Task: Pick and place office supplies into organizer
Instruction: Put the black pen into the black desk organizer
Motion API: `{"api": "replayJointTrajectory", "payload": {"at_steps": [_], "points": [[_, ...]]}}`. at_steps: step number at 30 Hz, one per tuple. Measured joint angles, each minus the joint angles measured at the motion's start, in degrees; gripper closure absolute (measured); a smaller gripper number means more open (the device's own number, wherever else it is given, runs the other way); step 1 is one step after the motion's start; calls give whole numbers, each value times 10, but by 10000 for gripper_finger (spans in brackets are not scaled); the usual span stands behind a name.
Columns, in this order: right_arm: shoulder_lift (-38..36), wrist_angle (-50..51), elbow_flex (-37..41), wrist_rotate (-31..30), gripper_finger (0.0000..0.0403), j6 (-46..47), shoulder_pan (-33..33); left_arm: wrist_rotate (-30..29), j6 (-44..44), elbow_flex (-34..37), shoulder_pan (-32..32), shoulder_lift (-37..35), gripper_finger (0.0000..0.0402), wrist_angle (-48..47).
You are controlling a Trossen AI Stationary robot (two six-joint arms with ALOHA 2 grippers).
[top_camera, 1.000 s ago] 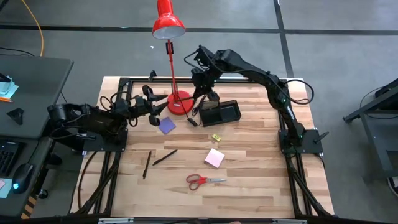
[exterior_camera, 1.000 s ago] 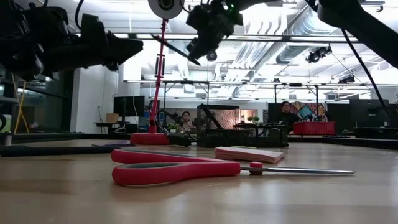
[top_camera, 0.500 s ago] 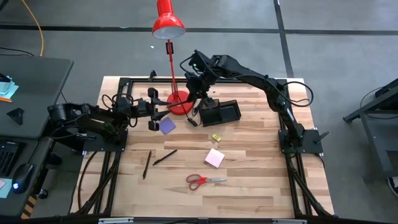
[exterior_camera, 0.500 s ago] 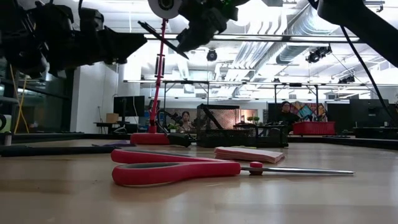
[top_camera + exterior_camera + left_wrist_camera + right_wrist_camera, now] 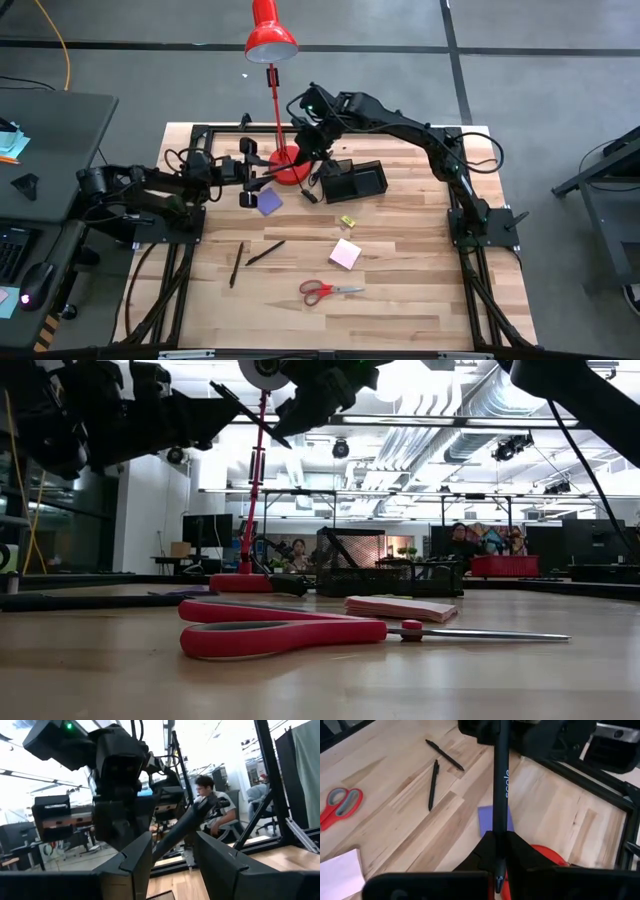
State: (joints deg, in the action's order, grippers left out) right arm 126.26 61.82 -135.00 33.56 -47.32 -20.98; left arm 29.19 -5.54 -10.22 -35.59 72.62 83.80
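My right gripper (image 5: 312,140) hangs above the red lamp's base, shut on a thin dark pen (image 5: 500,795). The pen runs out toward my left gripper (image 5: 262,178). That gripper is open, and in its wrist view its fingers (image 5: 135,862) stand on either side of the pen's free end (image 5: 182,827); I cannot tell whether they touch it. The black organizer (image 5: 355,182) stands right of the lamp base. On the table lie a purple pad (image 5: 268,203), a pink pad (image 5: 345,253), a yellow piece (image 5: 347,222), red-handled scissors (image 5: 328,290) and two pens (image 5: 250,258). My right gripper pinches the pen between its two fingers near one end (image 5: 496,837). The pen runs across the fingers, roughly square to them. It is lifted clear of the table and slants in the air (image 5: 250,415), with its far end between my left gripper's fingers.
The red desk lamp stands by its round base (image 5: 290,165) right under the two grippers, with its stem and head (image 5: 270,40) reaching toward the far edge. A short dark object (image 5: 308,195) lies by the organizer's left side. People sit in the room beyond the table (image 5: 210,795).
My right gripper has carried the pen toward the table's left edge, toward my left gripper, staying shut on it. My left gripper has tipped upward and risen slightly. The pen's free end, apart from the left gripper a second ago, now stands between its fingers.
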Motion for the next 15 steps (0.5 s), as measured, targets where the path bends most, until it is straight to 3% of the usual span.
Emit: {"api": "replayJointTrajectory", "payload": {"at_steps": [7,15], "points": [[0,0,0,0,403,4,0,20,14,-8,0,0,272,0],[0,1,0,5,403,12,0,22,9,-10,0,0,355,3]]}}
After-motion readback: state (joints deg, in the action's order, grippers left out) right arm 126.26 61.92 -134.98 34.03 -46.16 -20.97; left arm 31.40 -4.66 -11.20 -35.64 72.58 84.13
